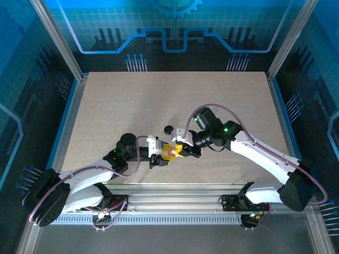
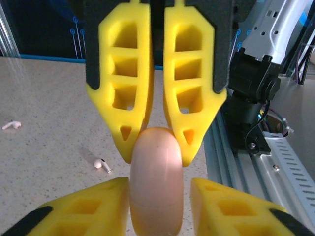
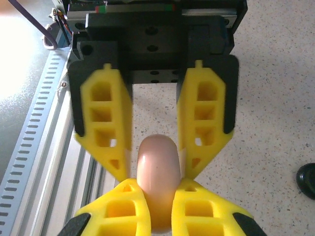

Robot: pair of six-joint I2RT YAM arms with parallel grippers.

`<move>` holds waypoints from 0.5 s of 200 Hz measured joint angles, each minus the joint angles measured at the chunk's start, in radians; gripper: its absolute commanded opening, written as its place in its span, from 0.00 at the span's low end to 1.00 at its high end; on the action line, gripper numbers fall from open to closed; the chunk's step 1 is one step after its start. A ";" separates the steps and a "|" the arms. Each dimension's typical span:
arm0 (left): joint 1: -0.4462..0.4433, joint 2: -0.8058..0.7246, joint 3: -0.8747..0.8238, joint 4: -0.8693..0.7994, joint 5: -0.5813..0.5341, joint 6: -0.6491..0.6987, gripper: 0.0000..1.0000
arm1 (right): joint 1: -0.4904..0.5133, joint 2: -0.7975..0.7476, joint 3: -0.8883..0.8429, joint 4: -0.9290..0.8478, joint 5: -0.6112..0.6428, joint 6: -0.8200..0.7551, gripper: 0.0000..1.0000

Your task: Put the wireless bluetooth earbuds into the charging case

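The charging case [image 2: 156, 182] is a smooth pink capsule, closed, held above the table between both grippers [image 1: 172, 152]. My right gripper [image 3: 158, 186] is shut on one end of it, its yellow fingers pressed against both sides. My left gripper [image 2: 160, 189] stands open around the other end, with a visible gap between one finger and the case. Two small white earbuds with stems lie loose on the table in the left wrist view, one close by [image 2: 102, 164] and one farther left [image 2: 12, 125].
A round black puck [image 1: 169, 128] lies on the table just behind the grippers and shows at the right edge of the right wrist view [image 3: 307, 180]. The slotted aluminium rail [image 1: 175, 203] runs along the near table edge, close below the grippers.
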 measured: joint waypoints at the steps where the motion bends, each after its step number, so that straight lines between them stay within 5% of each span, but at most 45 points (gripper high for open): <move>1: 0.000 0.000 0.000 0.000 0.000 -0.001 0.42 | 0.000 0.000 0.000 0.000 0.000 0.000 0.03; 53: 0.000 0.011 0.000 -0.001 -0.003 -0.001 0.42 | 0.000 -0.001 0.007 -0.001 0.000 -0.011 0.04; 100: 0.000 0.014 0.000 -0.001 -0.005 -0.003 0.28 | 0.000 -0.005 0.018 -0.001 -0.002 -0.015 0.04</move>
